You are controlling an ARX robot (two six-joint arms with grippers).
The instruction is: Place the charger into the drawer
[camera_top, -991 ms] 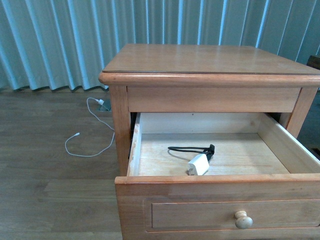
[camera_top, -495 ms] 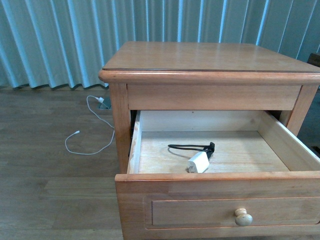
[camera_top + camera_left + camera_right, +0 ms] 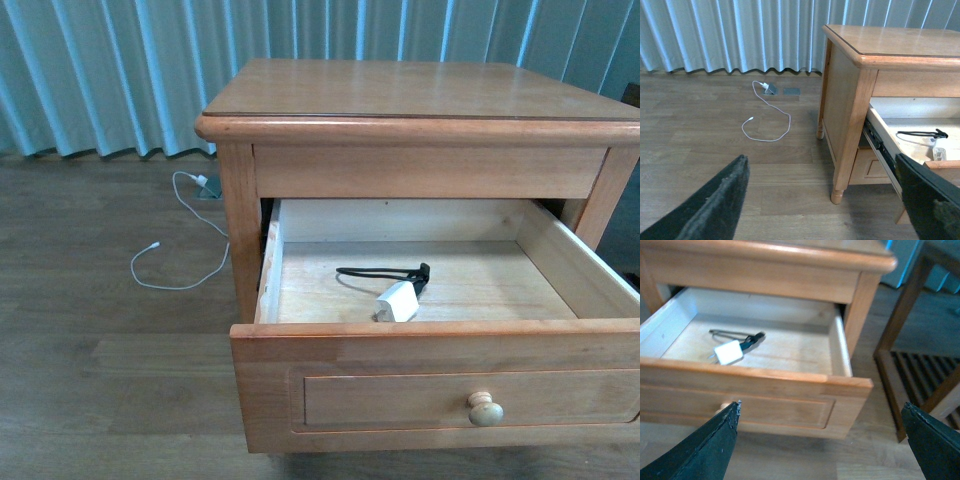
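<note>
One charger (image 3: 398, 300) lies inside one open drawer (image 3: 440, 338); one white cable (image 3: 180, 288) on floor. Left gripper (image 3: 821, 162), right gripper (image 3: 820, 407): jaws apart, empty.

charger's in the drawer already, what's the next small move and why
Probably push the light-brown wooden drawer shut with the open right pincer: the small white charger block with its black cable already lies inside, and nothing is held.
</note>
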